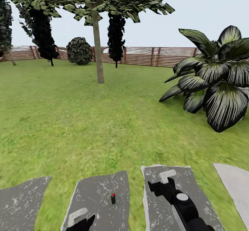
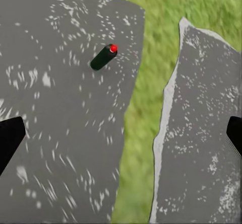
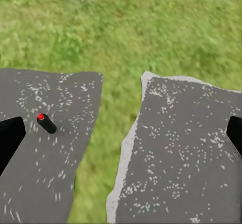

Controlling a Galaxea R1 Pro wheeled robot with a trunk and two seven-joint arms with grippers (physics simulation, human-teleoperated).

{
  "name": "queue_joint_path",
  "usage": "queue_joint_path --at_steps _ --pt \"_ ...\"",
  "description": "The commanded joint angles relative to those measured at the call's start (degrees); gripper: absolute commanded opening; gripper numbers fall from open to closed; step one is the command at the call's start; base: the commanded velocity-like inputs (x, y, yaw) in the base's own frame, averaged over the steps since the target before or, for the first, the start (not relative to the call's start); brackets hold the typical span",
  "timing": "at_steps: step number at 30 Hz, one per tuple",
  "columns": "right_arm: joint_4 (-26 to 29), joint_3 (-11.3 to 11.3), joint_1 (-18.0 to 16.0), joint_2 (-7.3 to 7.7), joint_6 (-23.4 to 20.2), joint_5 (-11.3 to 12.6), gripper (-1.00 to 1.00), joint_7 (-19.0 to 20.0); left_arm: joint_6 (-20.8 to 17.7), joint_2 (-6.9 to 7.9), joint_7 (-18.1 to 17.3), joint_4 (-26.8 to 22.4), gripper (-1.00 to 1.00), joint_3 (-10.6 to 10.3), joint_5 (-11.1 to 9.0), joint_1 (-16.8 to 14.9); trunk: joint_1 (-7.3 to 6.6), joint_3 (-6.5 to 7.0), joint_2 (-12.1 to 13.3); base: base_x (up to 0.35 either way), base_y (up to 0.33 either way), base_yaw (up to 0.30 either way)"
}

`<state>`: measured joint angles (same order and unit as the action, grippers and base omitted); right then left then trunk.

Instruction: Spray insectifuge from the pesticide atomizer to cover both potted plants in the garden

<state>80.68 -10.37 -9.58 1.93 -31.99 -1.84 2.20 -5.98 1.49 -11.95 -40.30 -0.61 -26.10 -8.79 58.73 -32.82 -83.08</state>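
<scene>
The pesticide atomizer (image 1: 113, 198), a small dark bottle with a red tip, stands on a grey paving slab (image 1: 100, 193) at the lawn's near edge. It is also seen in the left wrist view (image 2: 104, 57) and the right wrist view (image 3: 46, 123). My left gripper (image 1: 82, 218) hovers open just short of it, slightly to its left. My right gripper (image 1: 159, 181) is open over the neighbouring slab (image 1: 193, 186), to the bottle's right. At the right of the lawn grows a rosette of dark pointed leaves with pale streaks (image 1: 214, 82), which looks like one of the potted plants; its base is hidden.
Strips of grass separate several grey slabs along the front. A thin tree trunk (image 1: 98, 47) stands mid-lawn. A round dark bush (image 1: 80, 51) and dark trees line the brown slat fence (image 1: 145, 56) at the back. Open lawn lies between.
</scene>
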Motion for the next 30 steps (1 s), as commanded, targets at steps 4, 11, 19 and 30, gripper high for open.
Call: queue_joint_path --at_steps 4,11,19,30 --pt "-0.1 0.0 0.0 0.0 -0.1 0.0 1.0 0.0 0.0 0.0 0.0 0.0 1.0 0.0 0.0 0.0 0.0 0.0 0.0 0.169 -0.312 0.236" --pt "-0.1 0.0 0.0 0.0 -0.1 0.0 1.0 0.0 0.0 0.0 0.0 0.0 1.0 0.0 0.0 0.0 0.0 0.0 0.0 0.168 -0.312 0.236" --pt "-0.1 0.0 0.0 0.0 -0.1 0.0 1.0 0.0 0.0 0.0 0.0 0.0 1.0 0.0 0.0 0.0 0.0 0.0 0.0 0.119 -0.324 0.236" --pt "-0.1 0.0 0.0 0.0 -0.1 0.0 1.0 0.0 0.0 0.0 0.0 0.0 1.0 0.0 0.0 0.0 0.0 0.0 0.0 0.103 -0.332 0.236"
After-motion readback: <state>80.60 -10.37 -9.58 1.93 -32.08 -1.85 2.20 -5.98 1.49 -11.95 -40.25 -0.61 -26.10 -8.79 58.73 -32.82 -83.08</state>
